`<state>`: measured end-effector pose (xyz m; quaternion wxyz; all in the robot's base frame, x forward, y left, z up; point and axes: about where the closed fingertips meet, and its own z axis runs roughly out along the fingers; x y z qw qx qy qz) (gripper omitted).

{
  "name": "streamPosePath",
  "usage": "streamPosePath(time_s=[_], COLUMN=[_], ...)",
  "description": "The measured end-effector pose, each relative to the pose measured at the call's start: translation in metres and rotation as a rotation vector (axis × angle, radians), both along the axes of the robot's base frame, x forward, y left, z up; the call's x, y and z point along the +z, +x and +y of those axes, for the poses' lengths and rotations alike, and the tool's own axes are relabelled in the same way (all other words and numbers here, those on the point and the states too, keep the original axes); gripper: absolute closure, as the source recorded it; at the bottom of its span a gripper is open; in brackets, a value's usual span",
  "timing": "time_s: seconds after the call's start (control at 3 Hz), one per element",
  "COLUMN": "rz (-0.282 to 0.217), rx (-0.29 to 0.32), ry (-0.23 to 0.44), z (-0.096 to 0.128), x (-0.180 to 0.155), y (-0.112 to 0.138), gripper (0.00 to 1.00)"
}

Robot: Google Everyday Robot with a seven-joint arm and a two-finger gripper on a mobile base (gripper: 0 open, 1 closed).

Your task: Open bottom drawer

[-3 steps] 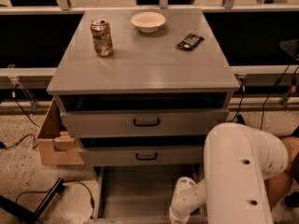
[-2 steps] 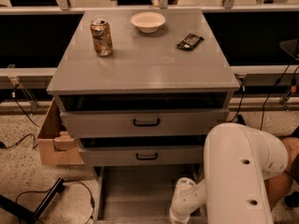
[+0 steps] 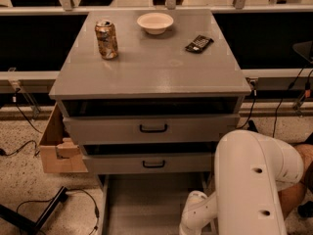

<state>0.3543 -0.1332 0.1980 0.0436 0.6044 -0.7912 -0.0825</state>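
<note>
The grey cabinet (image 3: 146, 72) has three drawers. The bottom drawer (image 3: 146, 204) is pulled far out, and its plain grey inside shows below the middle drawer (image 3: 153, 164). Its front and black handle are cut off by the lower edge of the view. My white arm (image 3: 254, 185) fills the lower right, and its wrist (image 3: 195, 217) reaches down over the drawer's right side. My gripper is below the edge of the view and hidden. The top drawer (image 3: 153, 128) also stands a little out.
On the cabinet top stand a drink can (image 3: 106, 39), a white bowl (image 3: 155, 22) and a dark snack packet (image 3: 199, 43). A cardboard box (image 3: 56, 148) sits on the floor at the left. Cables and a black bar (image 3: 46, 212) lie on the floor at lower left.
</note>
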Motion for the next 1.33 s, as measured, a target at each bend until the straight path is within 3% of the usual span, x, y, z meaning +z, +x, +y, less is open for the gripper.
streamPosePath(time_s=[1.0,1.33], rz=[0.0,0.0], rx=[0.0,0.0], ry=[0.0,0.0], z=[-0.0005,-0.0006], x=[0.0,0.0], y=[0.0029,0.0031], gripper=[1.0,0.87])
